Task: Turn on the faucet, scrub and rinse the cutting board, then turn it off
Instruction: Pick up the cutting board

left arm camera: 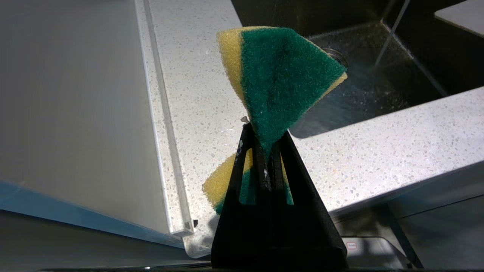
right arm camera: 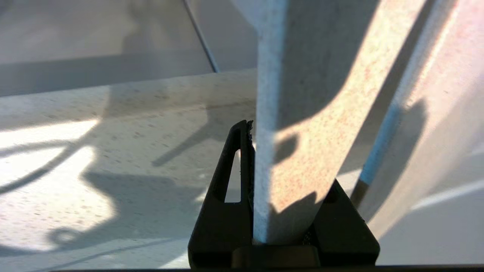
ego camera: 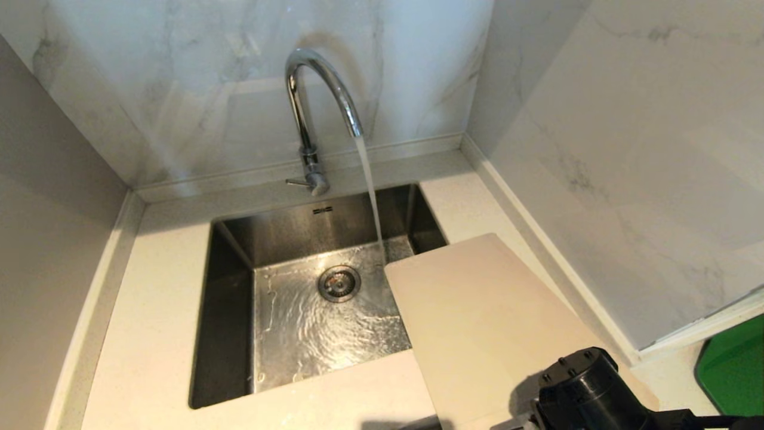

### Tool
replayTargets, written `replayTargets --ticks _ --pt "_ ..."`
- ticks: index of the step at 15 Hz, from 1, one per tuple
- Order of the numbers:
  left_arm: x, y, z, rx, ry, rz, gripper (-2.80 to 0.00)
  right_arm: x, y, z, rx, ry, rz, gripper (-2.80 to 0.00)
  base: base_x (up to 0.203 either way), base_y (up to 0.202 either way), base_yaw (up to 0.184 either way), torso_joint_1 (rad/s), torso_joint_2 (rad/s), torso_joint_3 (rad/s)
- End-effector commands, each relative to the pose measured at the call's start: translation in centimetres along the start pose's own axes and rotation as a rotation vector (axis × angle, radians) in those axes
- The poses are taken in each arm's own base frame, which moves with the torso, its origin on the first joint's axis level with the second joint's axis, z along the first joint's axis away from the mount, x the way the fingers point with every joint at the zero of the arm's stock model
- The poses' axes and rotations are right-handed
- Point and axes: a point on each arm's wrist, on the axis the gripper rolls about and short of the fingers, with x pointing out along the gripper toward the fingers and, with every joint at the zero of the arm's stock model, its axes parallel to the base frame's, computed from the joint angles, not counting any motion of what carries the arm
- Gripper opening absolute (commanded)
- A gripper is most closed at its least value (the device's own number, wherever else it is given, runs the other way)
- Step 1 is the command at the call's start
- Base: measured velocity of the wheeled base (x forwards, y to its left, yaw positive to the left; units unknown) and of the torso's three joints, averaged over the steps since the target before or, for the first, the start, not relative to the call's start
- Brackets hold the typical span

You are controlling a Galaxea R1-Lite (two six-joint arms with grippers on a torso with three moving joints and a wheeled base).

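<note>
**K:** Head view first. faucet (ego camera: 316, 107) is running, thin stream falling from the arched chrome spout into the sink (ego camera: 227, 310), near its back right corner. Steel basin floor is rippled with a water film around the drain (ego camera: 339, 283).

**M:** Board?

**K:** cutting board (ego camera: 477, 322) sits right of the sink, far corner hanging over the basin's right edge, just beside the stream. My read: it's staged to swing under the water. Matte cream plastic, thin, rounded corners. Right arm's black wrist housing is at the board's near end, well away from the sink.

**M:** Left wrist view?

**K:** left tool (left arm camera: 264, 147) is pinched on a sponge (left arm camera: 280, 79), clamped mid-body so it flares out both sides. Soft yellow foam, coarse green scouring face. It hangs off the sink's left front corner, over the speckled worktop (left arm camera: 378, 151). Scrubber ready, likely waiting on the board.

**M:** Right wrist view?

**K:** right tool (right arm camera: 278, 181) is clamped on the board's edge, board slab running out from between the black fingers. Faintly speckled surface, squared edge. Edge grip probably leaves both faces free to scrub.
</note>
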Motion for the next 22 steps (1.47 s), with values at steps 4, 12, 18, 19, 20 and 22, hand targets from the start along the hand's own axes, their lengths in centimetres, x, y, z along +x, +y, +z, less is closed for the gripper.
replayTargets --ticks 4,12,18,19,20,22 --pt "0.0 0.0 -0.1 -0.001 0.001 0.0 -2.8 -2.8 -0.4 -1.0 -0.029 -0.021 -0.133 -2.8 0.0 0.0 0.0 0.0 0.0 0.0" --pt "0.0 0.0 -0.1 -0.001 0.001 0.0 -2.8 -6.1 -0.5 -2.3 -0.127 0.003 -0.3 -2.8 0.0 0.0 0.0 0.0 0.0 0.0" --pt "0.0 0.0 -0.1 -0.001 0.002 0.0 -2.8 -7.1 -0.7 -2.7 -0.152 0.002 -0.411 -2.8 0.0 0.0 0.0 0.0 0.0 0.0" --pt "0.0 0.0 -0.1 -0.001 0.0 0.0 -2.8 -7.2 -0.8 -2.7 -0.16 0.0 -0.438 -2.8 0.0 0.0 0.0 0.0 0.0 0.0" --pt "0.0 0.0 -0.1 -0.001 0.001 0.0 -2.8 -7.3 -1.0 -2.6 -0.179 -0.002 -0.458 -2.8 0.0 0.0 0.0 0.0 0.0 0.0" --pt "0.0 0.0 -0.1 -0.001 0.0 0.0 -2.8 -7.5 -1.4 -2.6 -0.195 -0.005 -0.505 -2.8 0.0 0.0 0.0 0.0 0.0 0.0"
